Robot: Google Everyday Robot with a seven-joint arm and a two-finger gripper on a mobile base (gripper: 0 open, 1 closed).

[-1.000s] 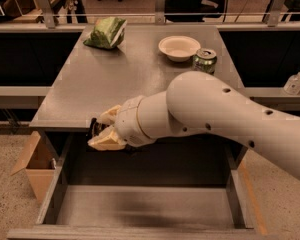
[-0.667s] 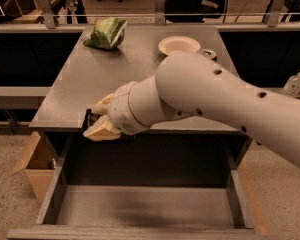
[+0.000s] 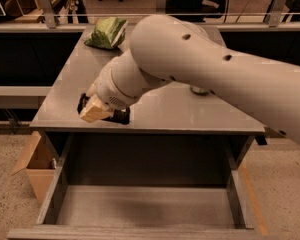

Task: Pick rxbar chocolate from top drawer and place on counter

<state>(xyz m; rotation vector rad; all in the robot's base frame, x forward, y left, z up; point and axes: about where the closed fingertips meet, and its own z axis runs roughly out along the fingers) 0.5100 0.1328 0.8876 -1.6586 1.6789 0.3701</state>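
My gripper (image 3: 97, 110) is at the front left part of the grey counter (image 3: 190, 116), just behind its front edge. Its tan fingers (image 3: 94, 113) are shut on the rxbar chocolate (image 3: 121, 117), a dark flat bar that sticks out on both sides of them. The bar is low over the counter; I cannot tell if it touches. The top drawer (image 3: 140, 206) is pulled open below the counter's front edge, and its grey bottom shows nothing in it. My large white arm (image 3: 200, 69) crosses the counter from the right.
A green chip bag (image 3: 107, 32) lies at the counter's back left. A soda can (image 3: 200, 90) peeks out under my arm at the right. A cardboard box (image 3: 35, 166) stands on the floor left of the drawer. A railing runs behind the counter.
My gripper with the bar has moved up and back, from the counter's front edge to over the counter's front left. My arm now hides the white bowl and most of the can.
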